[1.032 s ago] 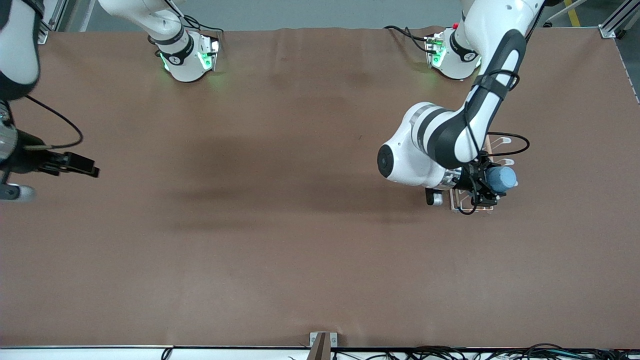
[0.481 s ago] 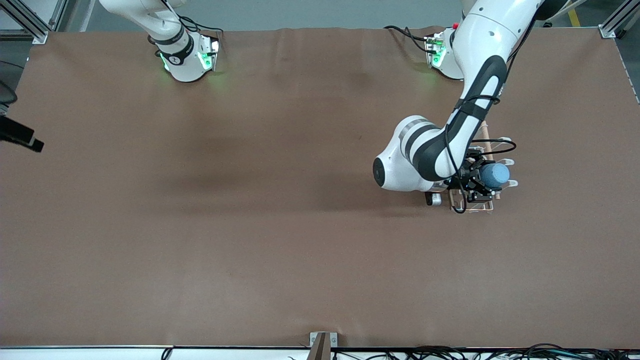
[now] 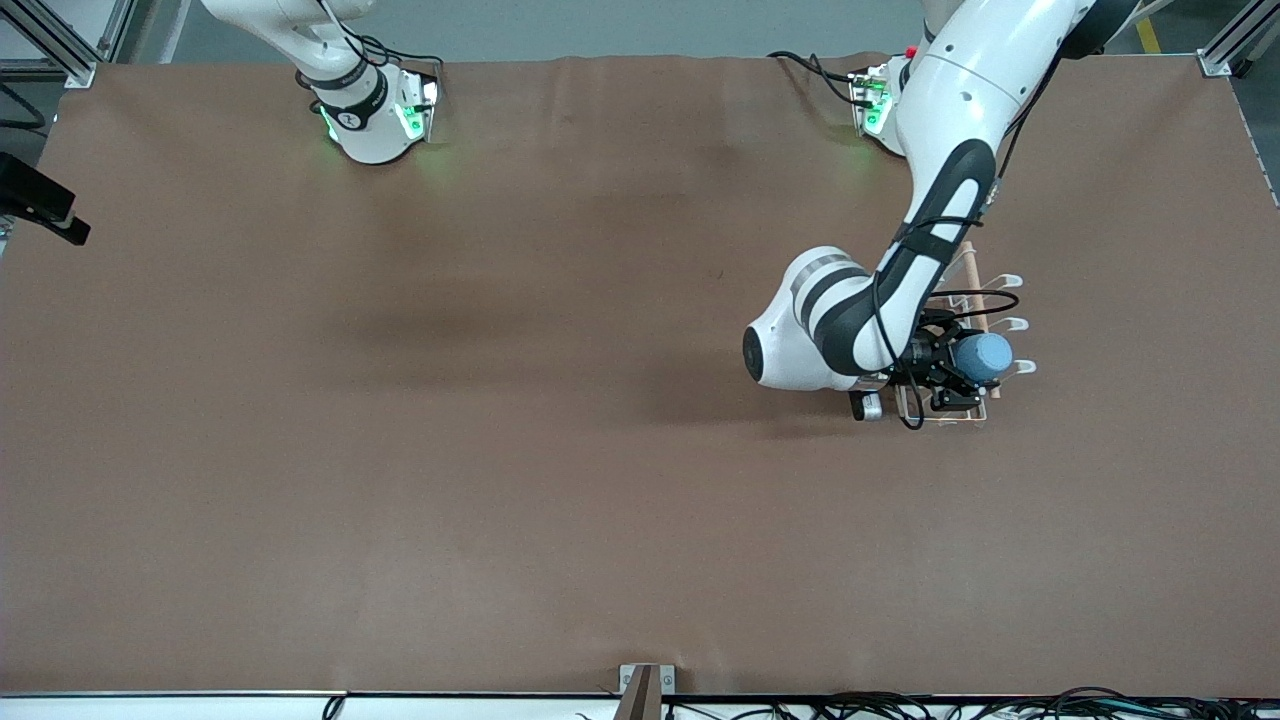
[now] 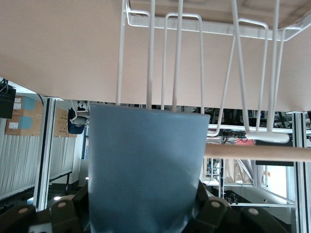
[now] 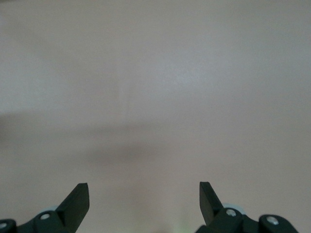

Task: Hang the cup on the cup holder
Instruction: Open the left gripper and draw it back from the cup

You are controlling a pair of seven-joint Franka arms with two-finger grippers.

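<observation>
— Where's the cup (image 3: 982, 357) now?

— In the left gripper (image 3: 950, 380), clamped by its narrow end; it's upside down at the rack (image 3: 1008, 324), rim pointing down toward the table; in the left wrist view the cup (image 4: 146, 167) fills the middle, and the rack's white wires (image 4: 235, 73) run down to the rim; I can't tell whether a prong has gone inside yet.

— How do you reckon it handles?

— Light, I'd say, and stiff; matte, so it shouldn't slip much; but it tapers, so a squeeze could nudge it out toward the narrow end; holding it low on the body, as it is held, leaves the mouth free for a prong; that looks the right place to me.

— And the rack?

— Thin wire with a wooden rod (image 4: 257, 152) along it; looks light too; a push from the cup could shift it, I'd guess.

— The other arm?

— Waiting; the right gripper (image 5: 144, 194) has its fingers spread with nothing between them, over bare table, well away from the rack.

— The surface?

— A plain brown cover on the table (image 3: 500, 450), flat, a few soft creases; around the rack I see only the arm's shadow; past the table's edges, aluminium framing and cables.
</observation>
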